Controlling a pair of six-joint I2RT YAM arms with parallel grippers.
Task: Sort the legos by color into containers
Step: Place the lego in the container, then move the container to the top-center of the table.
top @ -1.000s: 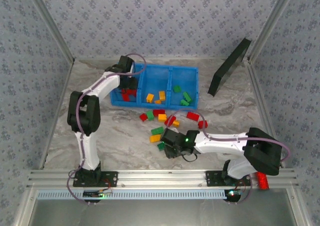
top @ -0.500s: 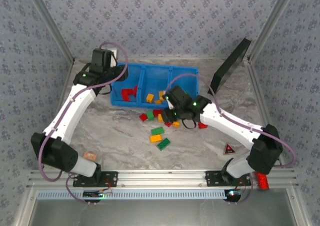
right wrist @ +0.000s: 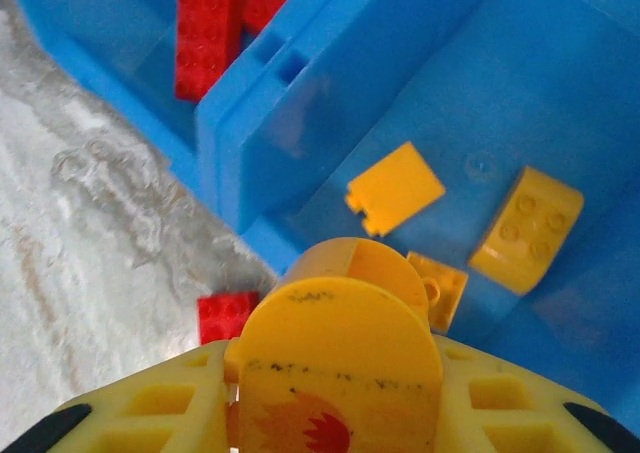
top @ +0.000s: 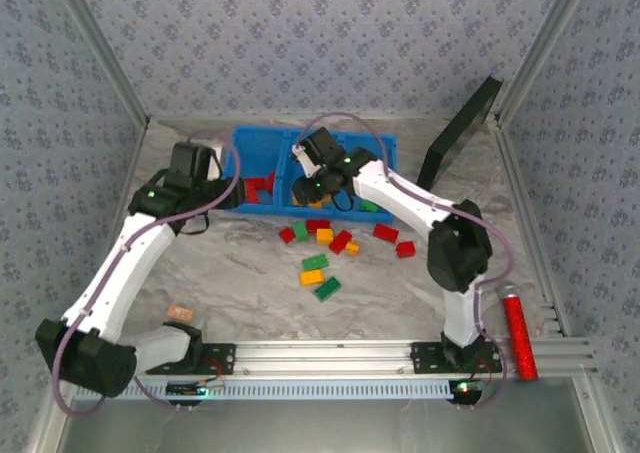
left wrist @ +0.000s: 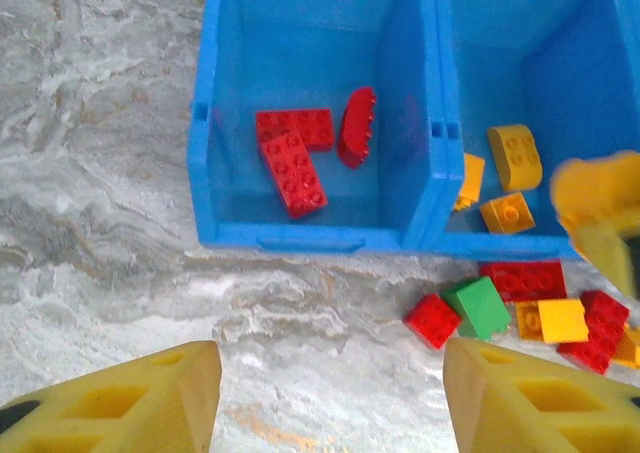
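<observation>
Seen from above, the blue plastic bin [top: 262,133] is partly covered by both arms, so its right compartment is hard to read. The right fingers [top: 310,187] hang over the middle compartment, and their grip is too small to judge here. The left fingers [top: 226,188] sit at the bin's left side. Loose legos [top: 322,263] lie scattered on the marbled tabletop [top: 250,273] just in front of the bin.

In the left wrist view, the 2 blunt yellow left fingers [left wrist: 535,403], cut off by the lower edge, stand wide apart with nothing between them. The left compartment holds 3 glossy red studded bricks [left wrist: 295,158]. A blurred yellow shape is cropped at the right edge.

In the right wrist view, the right fingers [right wrist: 150,403] clamp a scuffed yellow round-topped brick [right wrist: 340,323] over the middle compartment. Its printed mark is cut off below. 3 yellow pieces [right wrist: 395,188] lie there.
</observation>
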